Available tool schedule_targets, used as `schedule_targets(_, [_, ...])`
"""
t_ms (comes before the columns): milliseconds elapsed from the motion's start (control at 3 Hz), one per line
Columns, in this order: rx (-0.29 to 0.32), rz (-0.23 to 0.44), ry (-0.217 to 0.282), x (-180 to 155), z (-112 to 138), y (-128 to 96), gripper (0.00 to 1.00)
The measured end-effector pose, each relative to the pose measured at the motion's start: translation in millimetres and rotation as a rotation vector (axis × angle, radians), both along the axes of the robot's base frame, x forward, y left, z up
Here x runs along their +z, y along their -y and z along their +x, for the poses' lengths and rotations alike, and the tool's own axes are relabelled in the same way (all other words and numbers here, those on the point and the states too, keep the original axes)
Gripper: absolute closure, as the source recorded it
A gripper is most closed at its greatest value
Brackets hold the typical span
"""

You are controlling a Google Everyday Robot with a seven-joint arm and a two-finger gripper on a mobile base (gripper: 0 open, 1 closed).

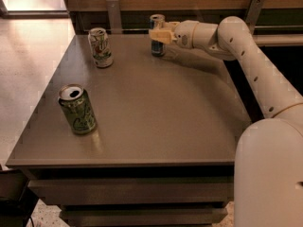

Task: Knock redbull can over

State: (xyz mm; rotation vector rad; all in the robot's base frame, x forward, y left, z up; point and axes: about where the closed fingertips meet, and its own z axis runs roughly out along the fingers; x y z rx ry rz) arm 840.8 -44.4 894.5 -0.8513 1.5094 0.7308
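Near left: wide green aluminium can with pale scrawls (77, 109), upright on the grey-brown rectangular table (156, 122). Far left: upright white-and-green can (100, 47). Far edge, centre: slim blue-and-silver redbull can (158, 49), upright. The cream gripper (158, 35) crosses its middle, reaching from the right; its open or closed state cannot be told.

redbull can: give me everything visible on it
The redbull can is slim and tall, blue and silver, metal by its look, with a silver top. It stands upright near the far edge of the table. The gripper sits at its mid-height and covers the can's middle; contact looks likely but cannot be confirmed.
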Motion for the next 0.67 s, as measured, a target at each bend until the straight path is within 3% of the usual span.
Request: schedule_targets(667, [-0.040, -0.111, -0.026, 21, -13, 16, 1.00])
